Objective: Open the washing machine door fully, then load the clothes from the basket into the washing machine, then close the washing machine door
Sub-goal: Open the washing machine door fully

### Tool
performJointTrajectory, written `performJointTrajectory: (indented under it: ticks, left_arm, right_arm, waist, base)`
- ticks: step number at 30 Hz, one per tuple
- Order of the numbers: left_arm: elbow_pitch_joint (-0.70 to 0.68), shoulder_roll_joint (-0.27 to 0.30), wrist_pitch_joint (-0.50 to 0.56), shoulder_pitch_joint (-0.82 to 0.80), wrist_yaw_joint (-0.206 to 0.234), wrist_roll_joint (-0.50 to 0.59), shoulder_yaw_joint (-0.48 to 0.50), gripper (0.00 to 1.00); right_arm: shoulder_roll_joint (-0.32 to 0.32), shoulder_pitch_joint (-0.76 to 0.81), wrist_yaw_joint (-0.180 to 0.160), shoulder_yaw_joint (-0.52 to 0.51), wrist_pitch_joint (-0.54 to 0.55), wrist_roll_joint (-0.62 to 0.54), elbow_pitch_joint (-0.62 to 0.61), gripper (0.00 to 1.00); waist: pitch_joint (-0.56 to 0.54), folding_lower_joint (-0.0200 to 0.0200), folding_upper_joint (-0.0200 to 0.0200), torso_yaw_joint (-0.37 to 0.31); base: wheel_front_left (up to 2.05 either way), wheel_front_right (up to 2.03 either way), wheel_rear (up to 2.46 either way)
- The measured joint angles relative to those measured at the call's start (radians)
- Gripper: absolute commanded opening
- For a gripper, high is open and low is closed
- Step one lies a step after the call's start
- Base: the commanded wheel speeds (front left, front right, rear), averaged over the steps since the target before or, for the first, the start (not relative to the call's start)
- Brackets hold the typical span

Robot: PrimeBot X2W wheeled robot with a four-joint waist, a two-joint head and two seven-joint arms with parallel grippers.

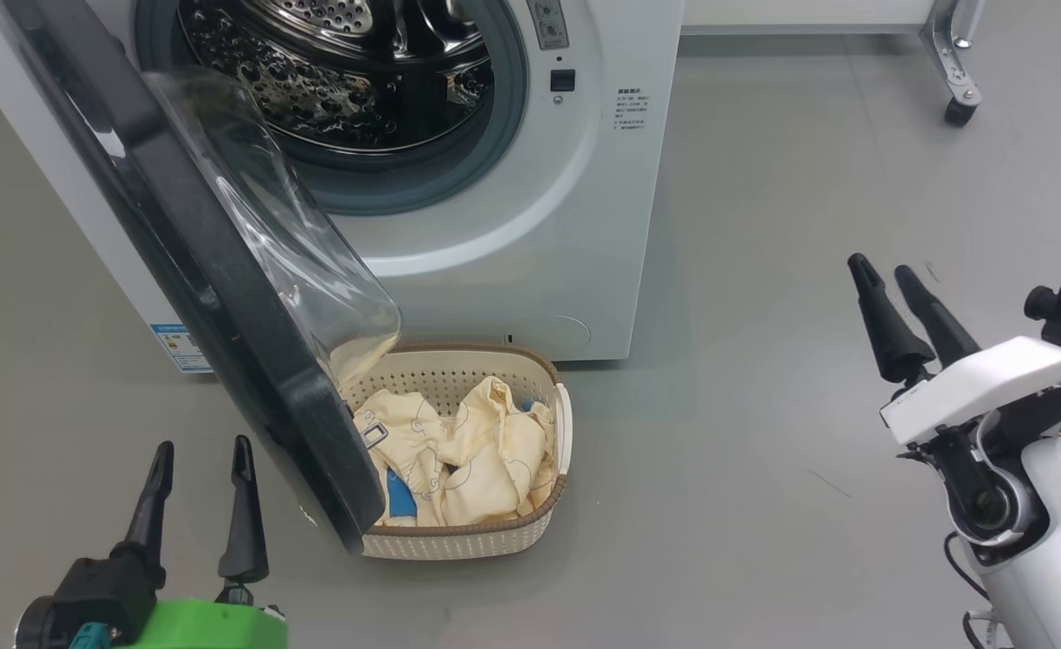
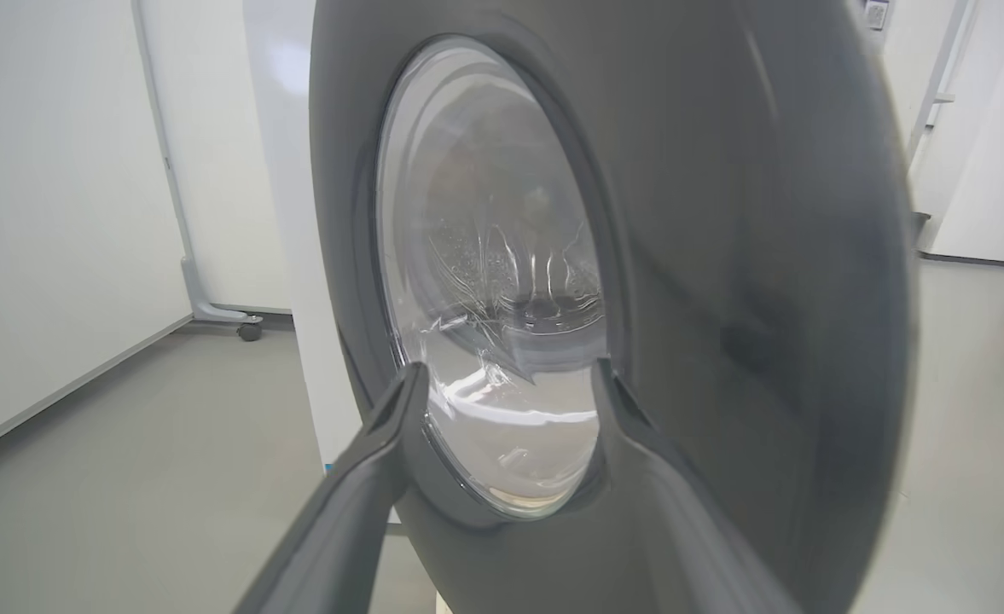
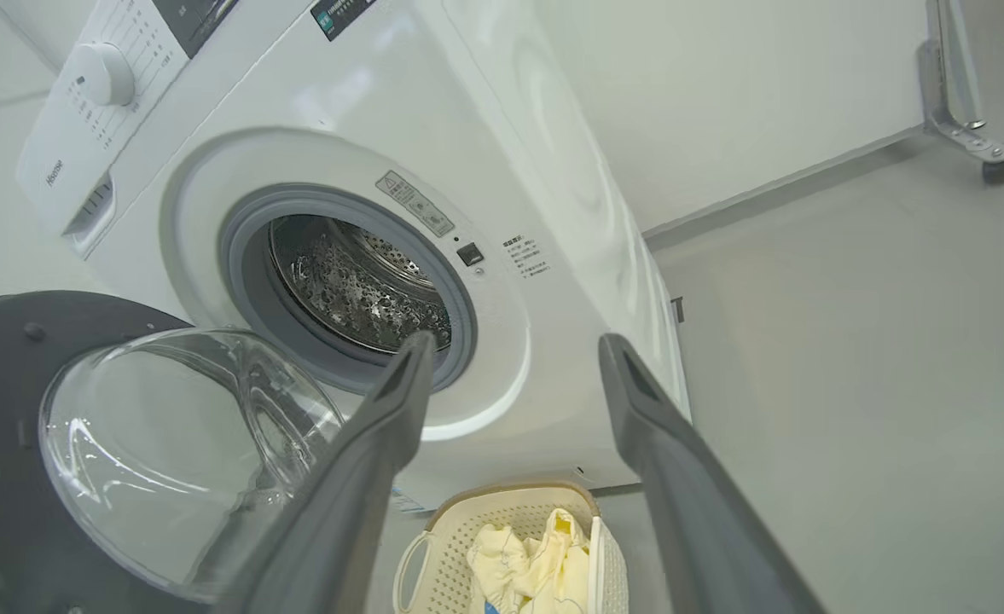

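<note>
The white washing machine (image 1: 530,225) stands at the top of the head view, its steel drum (image 1: 350,72) exposed. Its door (image 1: 178,270), black-rimmed with a clear glass bowl, hangs swung out to the left and overhangs the cream basket (image 1: 548,518) on the floor. Pale yellow clothes (image 1: 467,451) with a blue piece fill the basket. My left gripper (image 1: 203,464) is open just left of the door's lower edge, facing its outer side (image 2: 723,256). My right gripper (image 1: 886,269) is open, far right of the basket, holding nothing. The right wrist view shows the door (image 3: 169,443), the washing machine (image 3: 484,213) and the basket (image 3: 442,554).
A caster foot of a metal frame (image 1: 958,99) stands at the back right. Grey floor (image 1: 764,406) stretches between the basket and my right arm. Another caster (image 2: 250,328) sits by the wall behind the machine.
</note>
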Motion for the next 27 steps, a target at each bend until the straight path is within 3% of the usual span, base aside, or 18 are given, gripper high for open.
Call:
performJointTrajectory:
  ticks: [5, 9, 14, 24, 27]
  left_arm:
    - [0.0, -0.006, 0.0, 0.0, -0.003, 0.0, -0.002, 1.0]
    - [0.0, -0.007, 0.0, 0.003, -0.009, 0.001, 0.0, 1.0]
    - [0.004, -0.012, 0.0, 0.012, -0.009, 0.011, 0.009, 1.0]
    - [0.025, -0.015, 0.0, 0.053, -0.01, 0.011, 0.024, 1.0]
    - [0.025, -0.016, 0.0, 0.056, -0.01, 0.011, 0.025, 1.0]
  right_arm:
    - [-0.066, 0.022, -0.003, 0.003, -0.096, -0.145, -0.023, 1.0]
    - [-0.094, 0.052, -0.032, -0.007, -0.153, -0.209, -0.04, 1.0]
    - [-0.131, 0.13, -0.076, -0.015, -0.227, -0.295, -0.06, 1.0]
    - [-0.137, 0.271, -0.196, -0.046, -0.238, -0.407, -0.085, 1.0]
    - [-0.137, 0.308, -0.204, -0.045, -0.24, -0.442, -0.088, 1.0]
  waist:
    - [-0.003, 0.0, 0.0, -0.006]
    - [-0.006, 0.0, 0.0, -0.009]
    - [-0.014, 0.0, 0.0, -0.013]
    - [-0.04, 0.0, 0.0, -0.019]
    - [-0.041, 0.0, 0.0, -0.02]
  base:
    - [0.0, 0.0, 0.0]
    - [0.0, 0.0, 0.0]
    - [0.0, 0.0, 0.0]
    - [0.0, 0.0, 0.0]
    - [0.0, 0.0, 0.0]
